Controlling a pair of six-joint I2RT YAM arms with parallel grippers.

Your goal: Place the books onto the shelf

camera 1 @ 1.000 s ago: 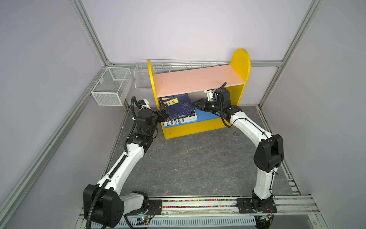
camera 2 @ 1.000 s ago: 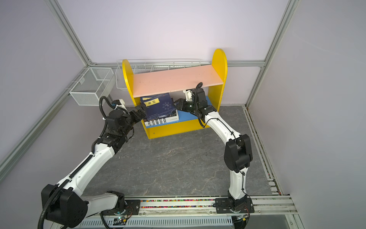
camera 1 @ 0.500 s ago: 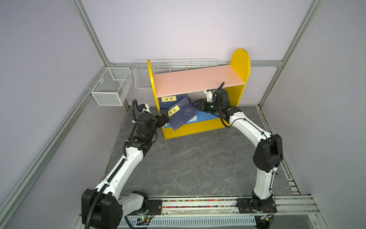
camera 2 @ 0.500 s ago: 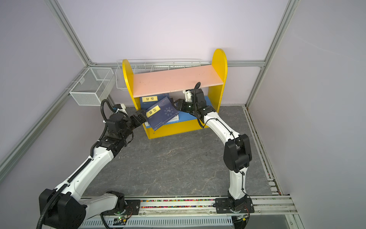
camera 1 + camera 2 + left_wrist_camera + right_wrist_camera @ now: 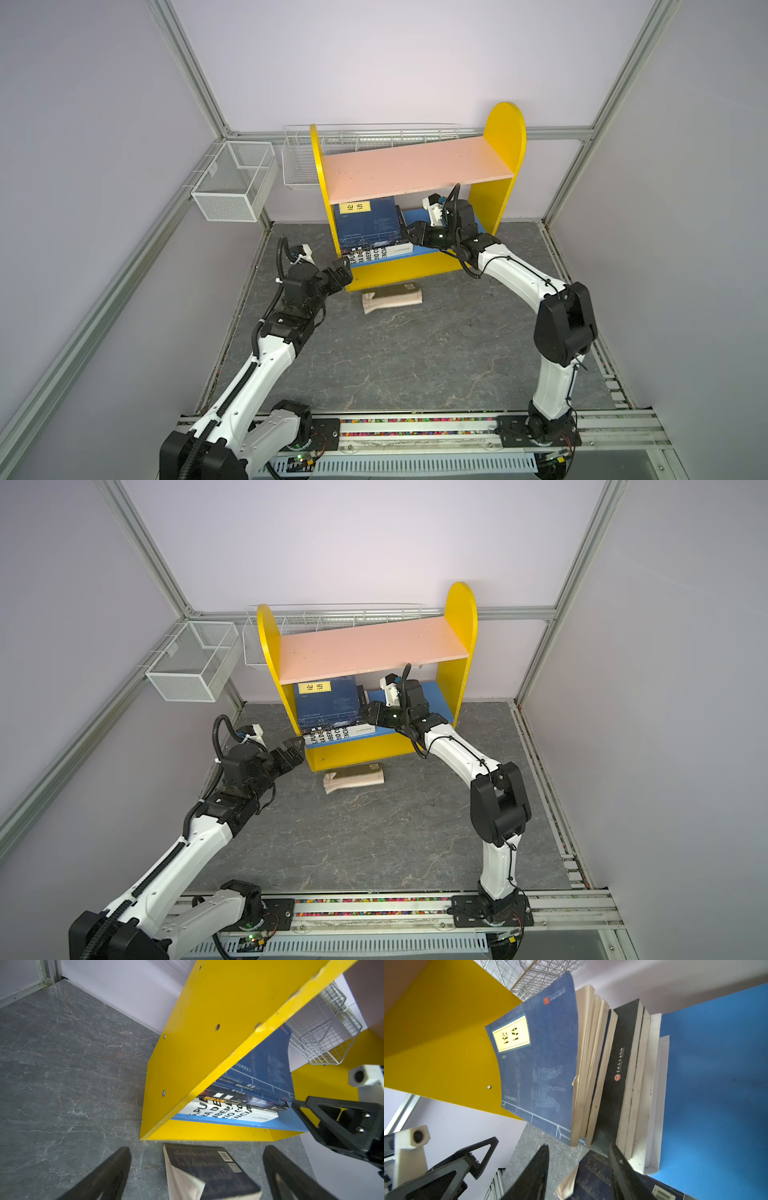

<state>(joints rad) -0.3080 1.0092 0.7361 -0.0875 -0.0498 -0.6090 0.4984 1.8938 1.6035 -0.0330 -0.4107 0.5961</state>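
Books sit stacked inside the shelf; one book lies on the counter just before the shelf. Left gripper, jaws wide, is well above it and to the left; right gripper, jaws parted, seems empty.

The navy book bears a yellow label reading 论语; the white book shows cut-off black letters "RIO CO", "ENCIA".

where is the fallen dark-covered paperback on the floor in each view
In both top views: fallen paperback, looking tan, on floor before yellow shelf.
Left wrist: framed by the left gripper; paperback.
Right wrist: just past the right gripper; paperback.
Shared landmark: navy book with yellow label.
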